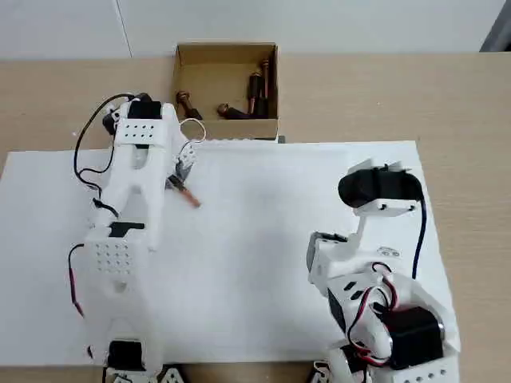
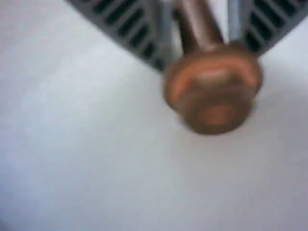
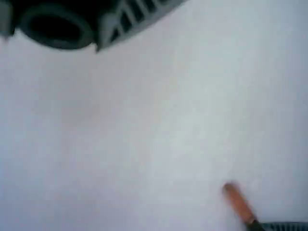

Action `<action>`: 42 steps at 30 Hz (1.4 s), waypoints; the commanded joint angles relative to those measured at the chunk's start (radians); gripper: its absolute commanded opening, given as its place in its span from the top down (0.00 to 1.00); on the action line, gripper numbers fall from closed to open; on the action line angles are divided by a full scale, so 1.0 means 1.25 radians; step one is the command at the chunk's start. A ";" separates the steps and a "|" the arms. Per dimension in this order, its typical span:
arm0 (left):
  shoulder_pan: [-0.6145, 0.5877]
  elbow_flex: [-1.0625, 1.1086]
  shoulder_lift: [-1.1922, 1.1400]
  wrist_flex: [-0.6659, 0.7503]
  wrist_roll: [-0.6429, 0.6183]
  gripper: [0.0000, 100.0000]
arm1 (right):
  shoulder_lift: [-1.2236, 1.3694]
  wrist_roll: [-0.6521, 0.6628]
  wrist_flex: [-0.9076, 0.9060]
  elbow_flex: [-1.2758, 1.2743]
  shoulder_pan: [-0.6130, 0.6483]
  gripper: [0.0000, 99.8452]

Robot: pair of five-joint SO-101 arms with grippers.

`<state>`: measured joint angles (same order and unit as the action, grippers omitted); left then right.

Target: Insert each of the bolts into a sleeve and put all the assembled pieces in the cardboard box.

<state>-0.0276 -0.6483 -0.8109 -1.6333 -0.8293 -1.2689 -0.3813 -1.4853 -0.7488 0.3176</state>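
My left gripper (image 1: 180, 183) is shut on the shank of a copper bolt (image 1: 191, 198), just in front of the cardboard box (image 1: 227, 128). The bolt (image 2: 213, 96) points tip-first out over the white sheet, its shank clamped between the ribbed fingers (image 2: 125, 33). My right gripper (image 1: 318, 251) sits low over the right half of the sheet, shut on a black sleeve (image 3: 55, 28) whose open end faces the camera. From the right wrist view, the bolt (image 3: 238, 202) appears farther off. Several assembled bolt-and-sleeve pieces (image 1: 255, 88) lie inside the box.
A white paper sheet (image 1: 263, 239) covers most of the wooden table (image 1: 447, 96). The box stands at the sheet's far edge, left of centre. Open room lies on the sheet between the two arms.
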 commanded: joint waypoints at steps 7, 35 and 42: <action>0.002 -0.071 0.074 -0.056 0.002 0.99 | -0.004 0.009 0.021 0.017 -0.008 1.00; 0.244 0.649 0.986 0.171 0.223 0.99 | -0.441 0.300 0.048 -0.188 -0.003 1.00; 0.247 0.968 1.221 0.400 0.225 0.99 | -0.436 0.298 0.206 -0.304 -0.002 1.00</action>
<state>0.2700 0.4457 0.5639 -1.2574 -0.5562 -1.8029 -0.0161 -1.3119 -1.1001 0.3191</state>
